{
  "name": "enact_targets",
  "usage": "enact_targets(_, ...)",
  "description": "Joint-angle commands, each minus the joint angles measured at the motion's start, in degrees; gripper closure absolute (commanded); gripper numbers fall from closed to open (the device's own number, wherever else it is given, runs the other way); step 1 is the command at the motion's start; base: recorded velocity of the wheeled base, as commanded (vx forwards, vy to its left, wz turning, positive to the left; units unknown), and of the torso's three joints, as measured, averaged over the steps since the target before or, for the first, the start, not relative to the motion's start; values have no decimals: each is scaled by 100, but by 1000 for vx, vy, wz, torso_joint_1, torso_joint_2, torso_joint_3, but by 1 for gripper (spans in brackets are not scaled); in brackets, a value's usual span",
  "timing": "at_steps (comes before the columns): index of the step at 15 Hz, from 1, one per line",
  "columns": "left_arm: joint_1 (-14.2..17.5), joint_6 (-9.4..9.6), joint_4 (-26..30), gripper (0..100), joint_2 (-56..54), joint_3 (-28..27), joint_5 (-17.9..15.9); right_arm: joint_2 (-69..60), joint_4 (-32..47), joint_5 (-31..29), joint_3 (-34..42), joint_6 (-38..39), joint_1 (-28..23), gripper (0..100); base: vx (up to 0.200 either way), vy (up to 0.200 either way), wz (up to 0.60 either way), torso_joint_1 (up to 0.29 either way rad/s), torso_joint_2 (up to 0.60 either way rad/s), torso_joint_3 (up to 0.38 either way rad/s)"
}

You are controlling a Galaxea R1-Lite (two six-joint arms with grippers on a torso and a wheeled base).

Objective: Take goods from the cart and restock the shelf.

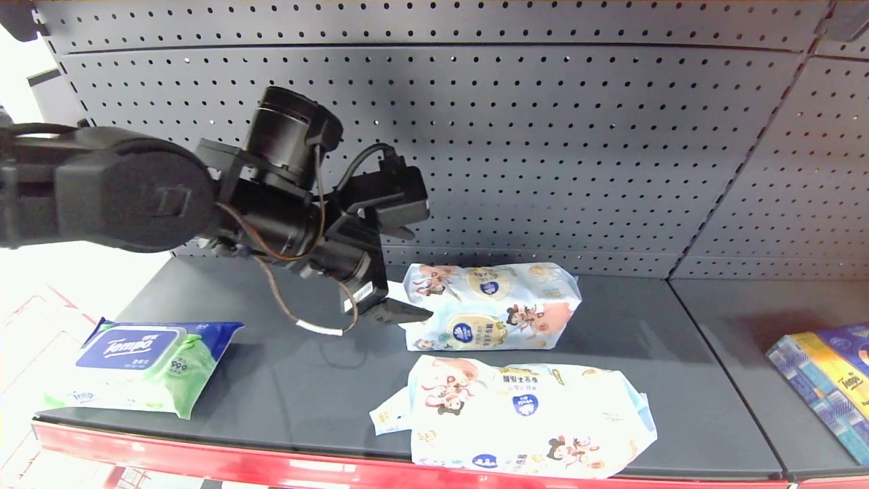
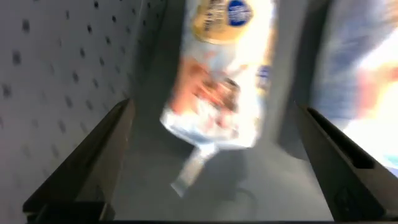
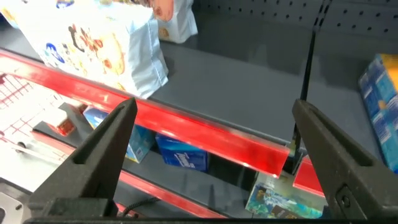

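Your left gripper [image 2: 216,109] stands wide open, the wipes pack [image 1: 492,305] lying flat on the shelf [image 1: 305,380] just ahead between its fingers, apparently set down as stock; your right gripper [image 3: 214,106] is wide too, empty.

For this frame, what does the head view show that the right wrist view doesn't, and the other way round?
Head view, not right wrist: the left gripper, open at the left end of the rear cartoon pack, and the green wipes pack on the left end of the shelf.
Right wrist, not head: the right gripper, open, out in front of the shelf, and blue packages on the level below.
Both: the front cartoon pack by the red edge, and the blue tissue packs on the right.
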Motion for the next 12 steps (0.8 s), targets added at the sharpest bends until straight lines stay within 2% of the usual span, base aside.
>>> enact_targets(1,-12,-905,12,0,-1380,1103,-8,299,-9,-13,-431,14,11,0,0,0,0,0,0,0)
enact_targets(3,-12,-1828,-5,0,-2294,1991,-8,1239,35,-57,-1099,14,-16,0,0,0,0,0,0,0)
enact_targets(5,-12,-3163,-5,0,-3613,2931,45,2821,35,-479,-1794,5,-95,0,0,0,0,0,0,0)
enact_targets(6,-12,-3489,-5,0,-3929,3116,62,3182,-9,-567,-1811,14,-104,0,0,0,0,0,0,0)
enact_targets(7,-3,-4271,-5,0,-4729,3546,212,3964,-70,-637,-1829,23,-95,0,0,0,0,0,0,0)
enact_targets(8,-3,-4684,-5,0,-5230,3792,467,4474,-264,-646,-1838,32,-104,0,0,0,0,0,0,0)
enact_targets(9,-3,-4886,4,0,-5643,3994,687,4957,-571,-672,-1846,23,-104,0,0,0,0,0,0,0)
enact_targets(10,32,-4956,4,0,-5924,4144,792,5273,-747,-690,-1864,14,-104,0,0,0,0,0,0,0)
enact_targets(12,138,-4965,12,0,-6249,4328,845,5643,-747,-681,-1829,14,-104,0,0,0,0,0,0,0)
